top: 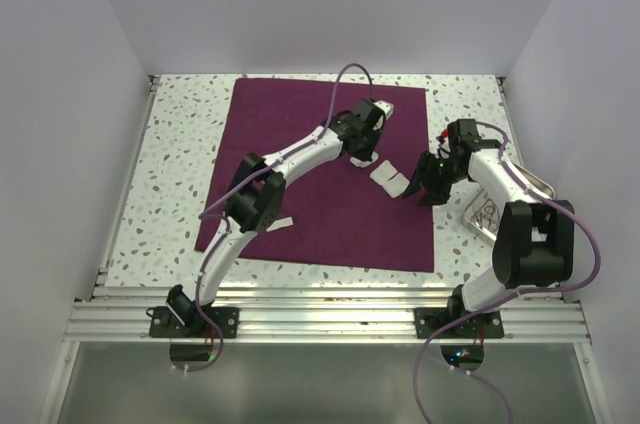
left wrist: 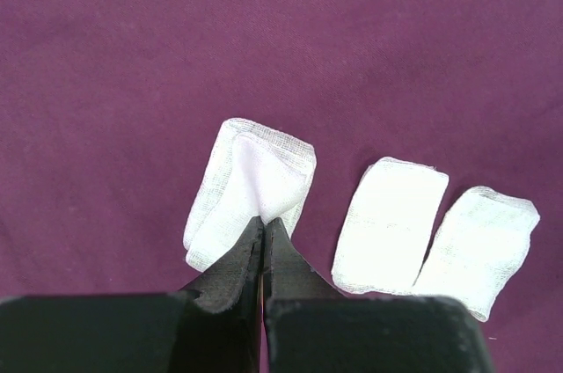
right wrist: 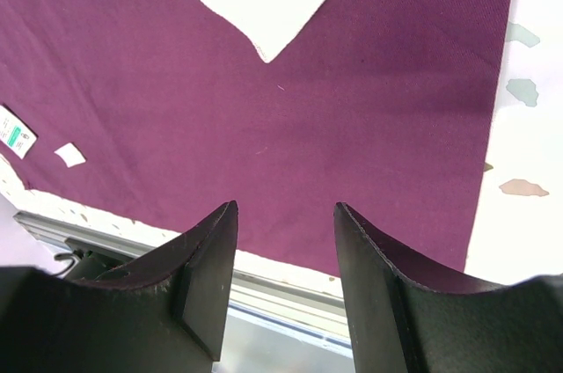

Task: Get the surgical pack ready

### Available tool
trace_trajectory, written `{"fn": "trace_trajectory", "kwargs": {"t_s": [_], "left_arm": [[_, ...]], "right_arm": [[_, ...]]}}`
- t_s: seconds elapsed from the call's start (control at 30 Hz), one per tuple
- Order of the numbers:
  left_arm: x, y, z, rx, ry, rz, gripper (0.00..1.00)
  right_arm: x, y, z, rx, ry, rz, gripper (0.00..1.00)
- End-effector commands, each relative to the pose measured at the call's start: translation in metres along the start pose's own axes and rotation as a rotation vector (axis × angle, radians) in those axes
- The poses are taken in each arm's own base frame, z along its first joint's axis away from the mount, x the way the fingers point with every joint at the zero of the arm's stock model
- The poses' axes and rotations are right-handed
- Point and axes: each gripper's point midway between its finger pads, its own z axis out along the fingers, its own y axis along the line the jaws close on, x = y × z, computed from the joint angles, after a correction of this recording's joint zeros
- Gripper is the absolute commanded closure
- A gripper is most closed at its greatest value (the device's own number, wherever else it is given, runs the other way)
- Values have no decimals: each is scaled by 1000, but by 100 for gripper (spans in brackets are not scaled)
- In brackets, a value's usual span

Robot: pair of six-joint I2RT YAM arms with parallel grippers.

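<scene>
Left arm (top: pixel 300 154) stretching diagonally across drape (top: pixel 300 114), blocking its middle. Three gauze squares (left wrist: pixel 391 223) crowding right-centre (two touching, third just apart). Right arm (top: pixel 490 169) overhanging steel tray (top: pixel 472 218). Drape's near strip and speckled bench (top: pixel 175 164) at left lying open.

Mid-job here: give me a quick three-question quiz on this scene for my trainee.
1. How many gauze squares show in the left wrist view?
2. True or false: the right gripper is open, with nothing between its jaws.
3. The gauze squares lie on: A) the steel tray, B) the surgical pack drape, C) the speckled table.
Key: 1. three; 2. true; 3. B.
</scene>
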Motion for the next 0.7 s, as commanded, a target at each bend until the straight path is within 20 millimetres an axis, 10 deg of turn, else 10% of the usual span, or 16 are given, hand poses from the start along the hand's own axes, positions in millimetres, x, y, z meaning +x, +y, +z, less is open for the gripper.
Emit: {"fn": "trace_trajectory", "kwargs": {"t_s": [0.0,0.13,0.37,0.67], "left_arm": [[-29,-13,-8,39,-88,5,100],[-25,-11,-4,31,-80,7,100],[-34,-7,-13,5,-101,12,64],[-39,3,-52,-20,-98,22,46]], "right_arm": [[-1,6,0,-36,2,-1,49],[-1,6,1,-41,3,-1,49],[-1,7,1,-46,5,-3,49],[-1,9,-1,-54,1,-6,49]]}}
